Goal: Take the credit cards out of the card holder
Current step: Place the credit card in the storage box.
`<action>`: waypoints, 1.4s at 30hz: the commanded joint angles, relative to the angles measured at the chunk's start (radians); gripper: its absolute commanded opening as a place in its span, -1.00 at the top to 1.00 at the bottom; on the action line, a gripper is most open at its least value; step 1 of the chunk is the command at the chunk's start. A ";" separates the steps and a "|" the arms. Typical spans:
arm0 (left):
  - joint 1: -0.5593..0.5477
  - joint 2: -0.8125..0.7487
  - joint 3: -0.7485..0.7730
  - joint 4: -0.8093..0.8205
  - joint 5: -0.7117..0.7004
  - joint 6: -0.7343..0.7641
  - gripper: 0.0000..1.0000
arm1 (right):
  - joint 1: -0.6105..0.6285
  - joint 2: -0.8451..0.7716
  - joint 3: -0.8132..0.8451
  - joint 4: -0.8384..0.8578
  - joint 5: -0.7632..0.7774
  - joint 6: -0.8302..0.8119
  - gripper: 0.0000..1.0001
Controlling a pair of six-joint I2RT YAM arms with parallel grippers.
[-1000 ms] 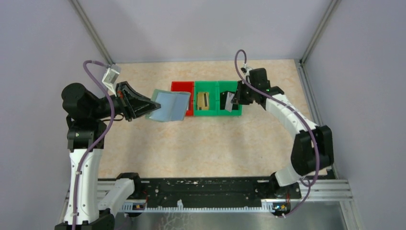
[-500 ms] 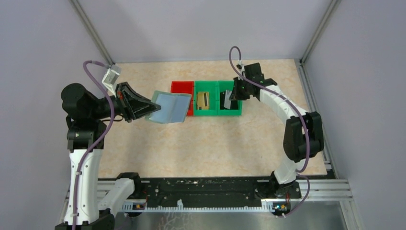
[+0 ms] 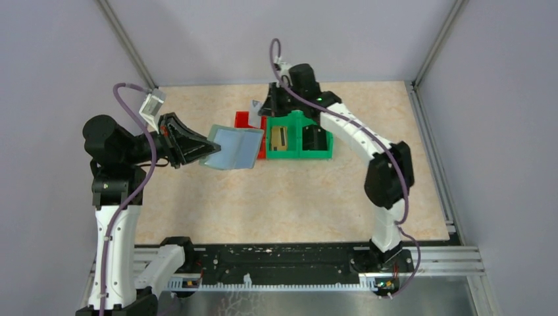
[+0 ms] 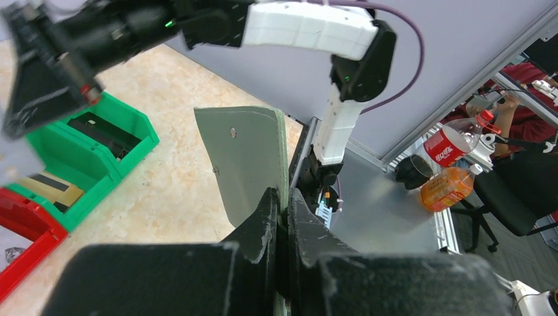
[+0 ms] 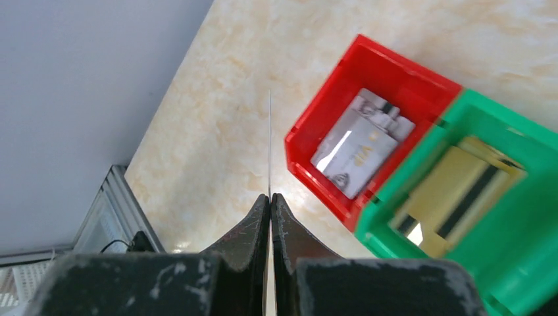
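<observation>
The card holder [image 3: 233,148] hangs open above the table left of the bins, pale blue inside facing up. My left gripper [image 3: 209,146] is shut on its left edge. The left wrist view shows its grey-green outside [image 4: 247,158] clamped in that gripper [image 4: 284,197]. My right gripper [image 3: 261,112] hovers over the back of the red bin [image 3: 247,117], shut on a grey credit card [image 3: 255,108]. That card appears edge-on as a thin line [image 5: 270,145] rising from the right gripper [image 5: 270,197]. A silver card [image 5: 362,141] lies in the red bin [image 5: 326,92].
Two green bins stand in a row right of the red one. The middle bin [image 3: 293,122] holds a gold card [image 3: 279,138], seen also as the gold card [image 5: 454,197]. The right green bin [image 3: 317,139] looks dark inside. Grey walls enclose the table.
My right arm has swung left from the right green bin to above the red bin, still carrying the card. The left arm and card holder have not moved.
</observation>
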 commanded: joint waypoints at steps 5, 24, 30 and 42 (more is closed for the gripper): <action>-0.003 -0.022 0.019 0.052 0.023 -0.017 1.00 | 0.086 0.319 0.274 -0.027 -0.019 0.022 1.00; -0.002 -0.024 0.016 0.087 0.045 -0.044 1.00 | 0.109 0.454 0.333 0.052 0.066 0.006 0.28; -0.002 -0.037 0.001 0.115 0.051 -0.055 1.00 | 0.109 0.242 0.234 0.120 0.061 -0.011 -0.31; -0.002 -0.045 -0.008 0.170 0.061 -0.083 1.00 | 0.109 -0.223 -0.199 0.374 -0.108 0.062 -0.93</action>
